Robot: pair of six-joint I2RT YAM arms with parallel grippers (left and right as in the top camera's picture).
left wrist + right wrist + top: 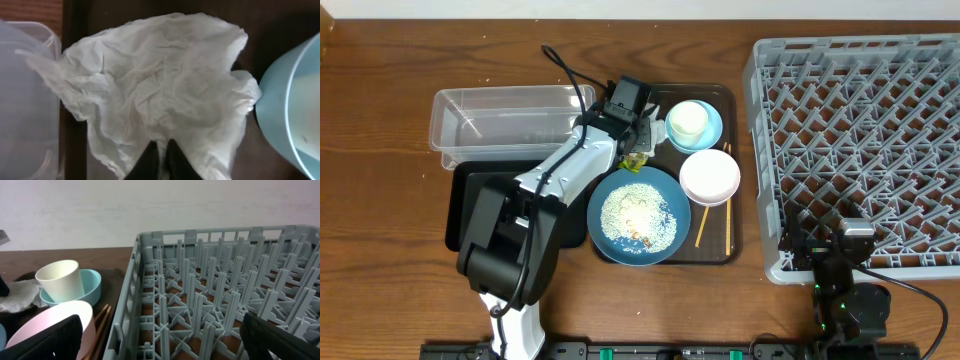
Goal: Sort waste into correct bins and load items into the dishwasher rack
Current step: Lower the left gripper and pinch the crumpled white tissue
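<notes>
The left tool (160, 161) is closed narrow on the near edge of the crumpled white napkin (160, 85), and the paper is pinched between its two dark fingers. The napkin is found at the far left corner of the brown serving tray (713, 240), between the clear tub (450, 100) and the light-blue bowl (717, 130). Whether it rests on the tray or hangs just above it cannot be told. The pinch at one edge is judged to be chosen so that the thin paper can be lifted without the bowl being touched. The tub just beside it seems the likely place for it.

The right tool (165, 337) is opened wide and nothing is held in it. It is placed at the near edge of the grey rack (860, 130), probably ready for the dishes.

The worktop (380, 100) is of dark brown wood with visible grain. A pale plain wall (150, 205) is seen behind it.
</notes>
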